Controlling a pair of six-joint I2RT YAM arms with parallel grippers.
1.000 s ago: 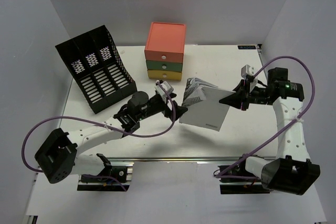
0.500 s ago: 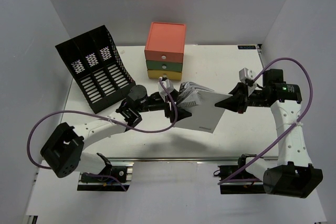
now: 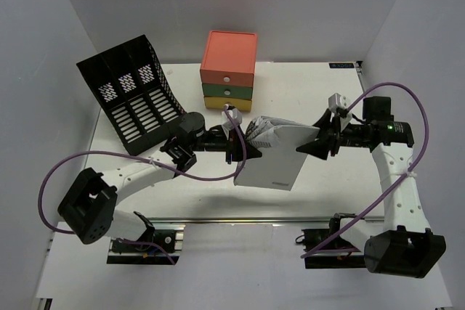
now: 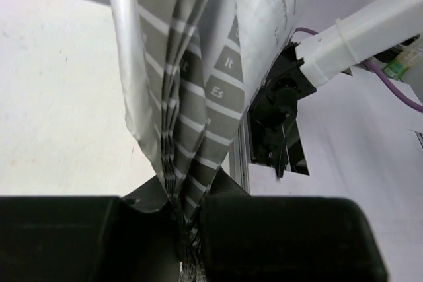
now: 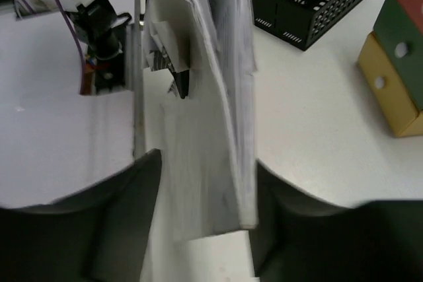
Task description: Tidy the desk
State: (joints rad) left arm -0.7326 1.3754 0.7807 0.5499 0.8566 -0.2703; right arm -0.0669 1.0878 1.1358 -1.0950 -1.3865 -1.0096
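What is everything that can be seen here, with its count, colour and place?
desk: one, white, under everything
rail: one, metal, along the desk's near edge
file rack: one, black, three slots, far left
drawer unit: one, orange, green and yellow, far centre
booklet: one, white with grey pages, over the centre, between the grippers
cables: two, purple, along the arms
left gripper: one, black, shut on the booklet's pages
right gripper: one, black, open around the booklet's other end

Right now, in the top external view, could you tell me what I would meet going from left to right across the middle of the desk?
black file rack → left gripper → booklet → right gripper. The drawer unit farther back overlaps the left gripper and the booklet, so it is left out.
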